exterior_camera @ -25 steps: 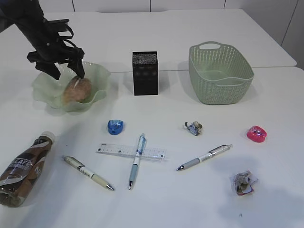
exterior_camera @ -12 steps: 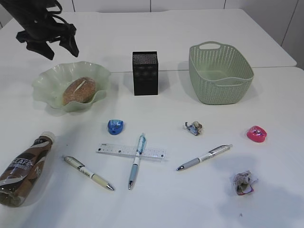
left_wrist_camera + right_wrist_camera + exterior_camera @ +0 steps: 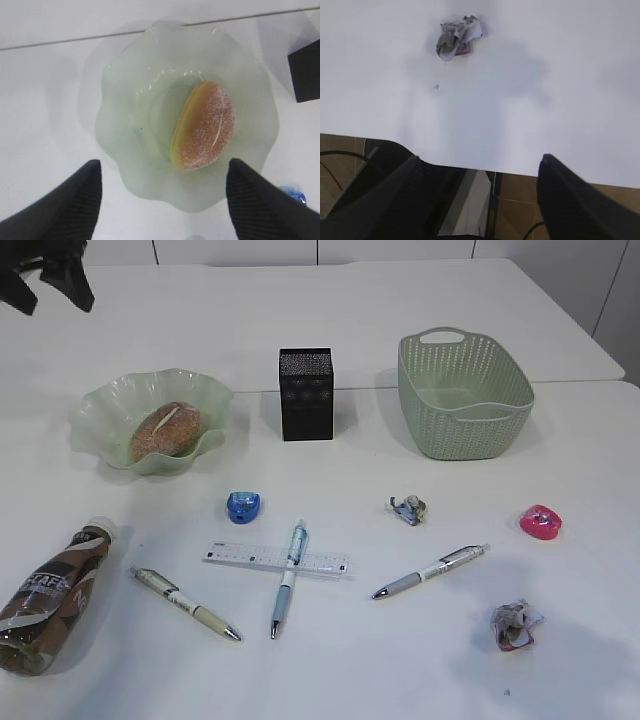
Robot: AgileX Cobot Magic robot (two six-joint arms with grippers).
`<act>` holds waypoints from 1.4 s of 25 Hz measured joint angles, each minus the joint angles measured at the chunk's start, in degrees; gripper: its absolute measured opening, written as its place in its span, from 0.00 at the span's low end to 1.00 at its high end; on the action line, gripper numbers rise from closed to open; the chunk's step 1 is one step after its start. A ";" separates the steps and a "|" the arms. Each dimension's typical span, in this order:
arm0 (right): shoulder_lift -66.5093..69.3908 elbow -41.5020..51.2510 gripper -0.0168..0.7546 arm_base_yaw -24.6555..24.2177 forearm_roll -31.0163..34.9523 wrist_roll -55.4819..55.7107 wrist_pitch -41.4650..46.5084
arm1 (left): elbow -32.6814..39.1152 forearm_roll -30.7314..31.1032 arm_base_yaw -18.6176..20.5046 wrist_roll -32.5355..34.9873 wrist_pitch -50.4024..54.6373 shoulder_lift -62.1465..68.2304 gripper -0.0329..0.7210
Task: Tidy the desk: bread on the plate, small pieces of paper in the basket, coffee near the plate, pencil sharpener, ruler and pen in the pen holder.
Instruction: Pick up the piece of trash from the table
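Note:
The bread [image 3: 165,430] lies in the wavy green plate [image 3: 100,405]. High above it, at the top left corner, my left gripper [image 3: 47,285] is open and empty; its wrist view looks down on the bread [image 3: 204,125] and plate [image 3: 130,100] between the open left gripper [image 3: 163,165]. The coffee bottle [image 3: 50,595] lies on its side at front left. A blue sharpener [image 3: 243,506], pink sharpener [image 3: 540,522], ruler [image 3: 250,558] and three pens [image 3: 287,578] lie loose. Crumpled papers [image 3: 408,508] [image 3: 514,624] sit on the right. My right gripper [image 3: 480,160] hangs open past the table's front edge.
The black pen holder [image 3: 305,393] stands at the back centre and the green basket [image 3: 463,395] at the back right. One pen crosses over the ruler. A paper ball [image 3: 457,37] shows in the right wrist view, beyond the table edge [image 3: 480,169].
My left gripper has let go of the bread, which stays in the plate, and has risen up and to the left. Nothing else moved.

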 joint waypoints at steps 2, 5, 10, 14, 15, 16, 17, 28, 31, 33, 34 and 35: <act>0.00 0.00 0.74 0.00 1.09 0.00 -0.47 | 0.87 0.69 0.00 0.49 0.02 -3.61 0.77; 0.00 -0.08 0.74 0.00 3.29 -1.50 -0.73 | 3.90 2.08 -0.24 0.68 0.02 -9.53 0.76; 0.00 -0.08 0.74 0.00 4.12 -2.43 -0.93 | 18.05 7.80 -0.47 1.05 0.02 -21.06 0.76; 1.45 -0.46 0.74 0.00 4.88 -2.43 -1.09 | 29.73 9.95 -0.47 1.17 0.23 -29.19 0.76; 2.24 -0.54 0.74 0.00 5.33 -2.43 -1.19 | 32.84 9.95 -0.47 1.17 0.23 -31.58 0.76; 2.38 -0.54 0.74 0.00 5.61 -2.43 -1.30 | 34.95 9.95 -0.47 1.17 0.23 -33.24 0.76; 3.40 -0.59 0.74 0.00 6.00 -2.43 -1.30 | 37.35 9.95 -0.47 1.17 0.23 -35.16 0.76; 15.99 -1.17 0.74 0.00 11.18 -2.54 -3.96 | 48.42 9.95 -0.47 1.17 0.23 -51.39 0.76; 18.98 -1.17 0.74 0.00 11.21 -3.67 -6.56 | 48.42 9.95 -0.47 1.17 0.34 -53.08 0.76; 21.32 -1.40 0.74 0.00 11.21 -4.26 -8.51 | 48.42 9.27 -0.47 1.17 0.44 -53.64 0.76; 21.97 -1.40 0.74 0.00 11.21 -4.46 -9.27 | 48.42 8.59 -0.47 1.17 0.44 -53.79 0.76; 22.77 -1.53 0.74 0.00 11.21 -5.02 -10.09 | 48.42 8.12 -0.47 1.17 0.54 -53.88 0.76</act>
